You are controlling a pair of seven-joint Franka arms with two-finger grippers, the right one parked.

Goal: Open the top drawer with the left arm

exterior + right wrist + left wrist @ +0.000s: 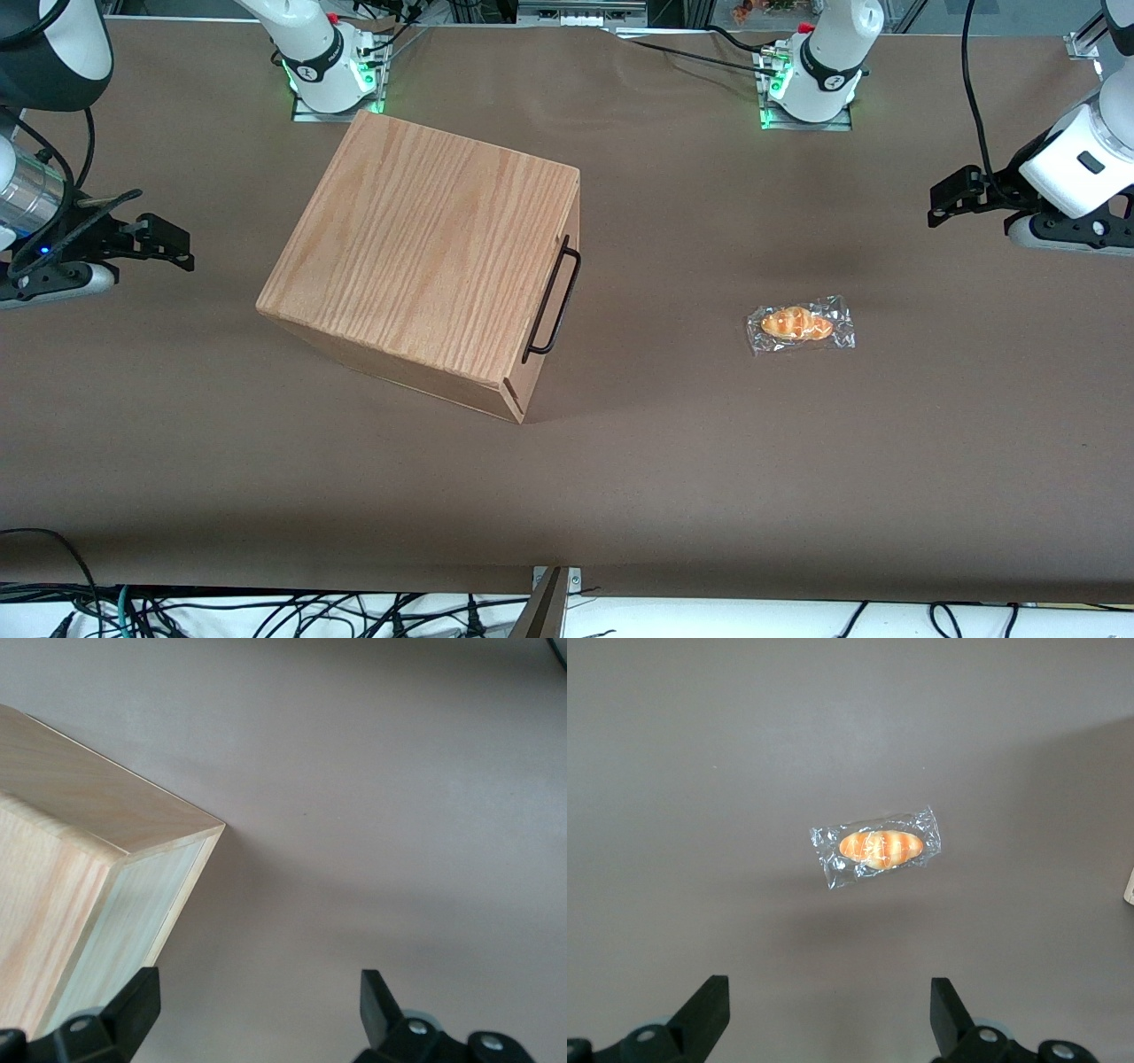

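Brown table covering (673, 461) carries the cabinet (425, 257), its top drawer (542, 319) shut. Well apart from the cabinet, toward the working arm's end, the left arm's gripper (952, 202) hangs spread wide and empty above a wrapped bun (881, 847).

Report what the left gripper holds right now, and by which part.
Nothing: the left gripper hangs open above the wrapped bread, apart from the top drawer.

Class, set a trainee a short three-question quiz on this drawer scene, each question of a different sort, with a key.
1. True or false: the top drawer is pulled out.
2. What lies under the gripper? A) wrapped bun B) spoon C) cup
3. Fill in: the gripper's fingers are ____.

Key: 1 false, it sits flush in the cabinet; 2 A; 3 open, with the gripper above the table, toward the working arm's end.
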